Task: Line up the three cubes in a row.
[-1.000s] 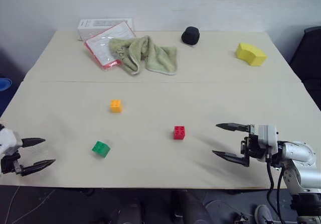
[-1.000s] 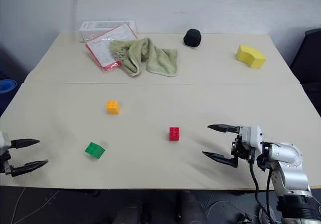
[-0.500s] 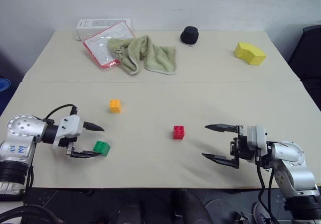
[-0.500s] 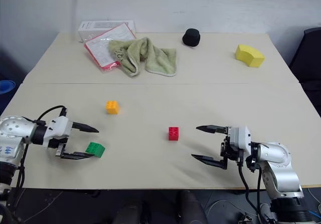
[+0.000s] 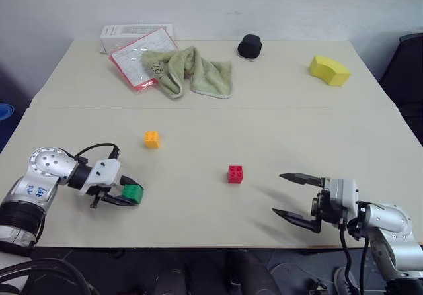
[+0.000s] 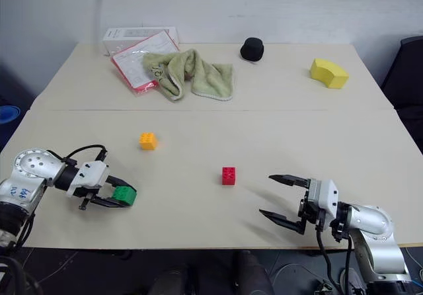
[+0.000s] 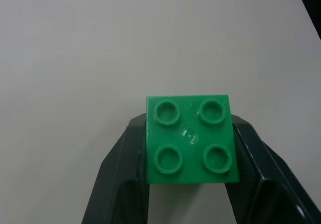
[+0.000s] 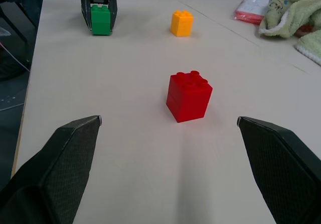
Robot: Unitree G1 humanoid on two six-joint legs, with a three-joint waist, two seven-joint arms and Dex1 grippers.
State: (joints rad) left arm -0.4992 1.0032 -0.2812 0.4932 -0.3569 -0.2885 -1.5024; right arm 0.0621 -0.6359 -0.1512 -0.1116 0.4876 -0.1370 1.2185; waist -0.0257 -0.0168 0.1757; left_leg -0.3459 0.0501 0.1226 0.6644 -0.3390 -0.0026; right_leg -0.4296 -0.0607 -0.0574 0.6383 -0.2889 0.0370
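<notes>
**Left hand pinches the green cube near the table's front-left edge**

While the left hand pinches the green cube on the table, the head views show the orange cube farther back and the red cube near the middle, all three well apart. At the front right, the right hand hovers with its fingers spread wide and nothing between them. Along the far edge lie a green towel, a red-edged sheet, a black object and a yellow wedge block.

From the left wrist, the studded top of the green cube sits squeezed between both black fingers.

From the right wrist, the red cube stands ahead between the spread fingers, apart from both.
</notes>
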